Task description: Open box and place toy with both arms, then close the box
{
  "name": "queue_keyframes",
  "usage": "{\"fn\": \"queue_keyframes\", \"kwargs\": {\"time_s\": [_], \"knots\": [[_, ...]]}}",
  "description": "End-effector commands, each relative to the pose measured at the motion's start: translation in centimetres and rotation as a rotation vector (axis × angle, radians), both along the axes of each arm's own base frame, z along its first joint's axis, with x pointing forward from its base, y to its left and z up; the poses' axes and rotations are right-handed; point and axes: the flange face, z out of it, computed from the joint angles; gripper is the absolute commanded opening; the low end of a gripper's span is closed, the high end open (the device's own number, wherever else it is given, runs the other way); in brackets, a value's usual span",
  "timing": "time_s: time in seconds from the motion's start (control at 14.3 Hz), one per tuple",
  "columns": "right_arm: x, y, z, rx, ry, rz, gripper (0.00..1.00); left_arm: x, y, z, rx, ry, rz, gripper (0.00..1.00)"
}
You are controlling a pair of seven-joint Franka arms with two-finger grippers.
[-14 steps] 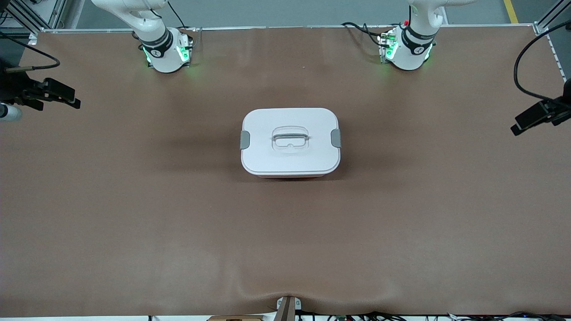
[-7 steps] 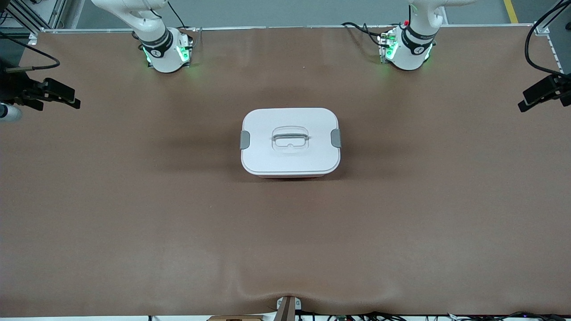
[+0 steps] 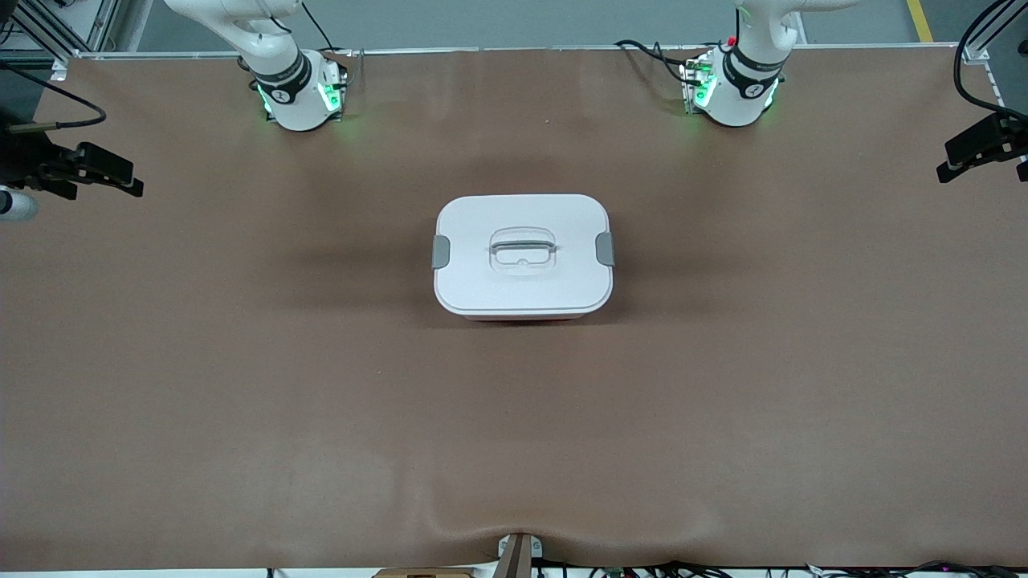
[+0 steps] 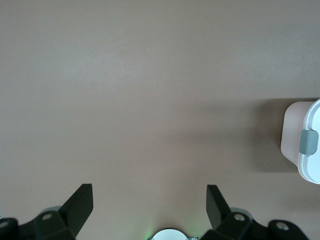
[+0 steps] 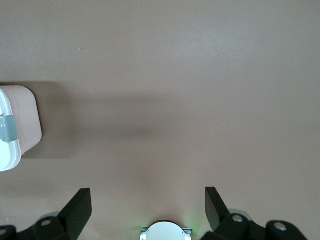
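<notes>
From the front, the box (image 3: 523, 255) sits shut mid-worktop (image 3: 241, 385) with both grey clips down and no toy in sight, so I judge that either nothing has begun or all is done; the left hand (image 3: 976, 148) and right hand (image 3: 92, 170) hang over the worktop's ends, well apart from it. The left wrist view shows the left hand's fingers (image 4: 80, 205) spread wide over bare worktop, the box's clipped end (image 4: 307, 142) at the frame's edge. The right wrist view shows the same: fingers (image 5: 80, 205) apart, box end (image 5: 15, 127) at the edge.
</notes>
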Motion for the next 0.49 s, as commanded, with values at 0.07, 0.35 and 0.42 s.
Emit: {"fn": "queue_keyframes", "kwargs": {"time_s": [0.07, 0.35, 0.42], "knots": [[-0.2, 0.5, 0.4, 0.006, -0.007, 0.007, 1.0, -1.0, -0.2, -0.1, 0.017, 0.011, -0.022, 1.0], [-0.5, 0.4, 0.7, 0.003, -0.007, 0.006, 1.0, -0.6, -0.5, -0.8, 0.019, -0.001, -0.031, 1.0], [-0.5, 0.4, 0.7, 0.0, -0.01, 0.007, 1.0, -0.5, -0.6, -1.2, 0.019, 0.001, -0.031, 1.0]]}}
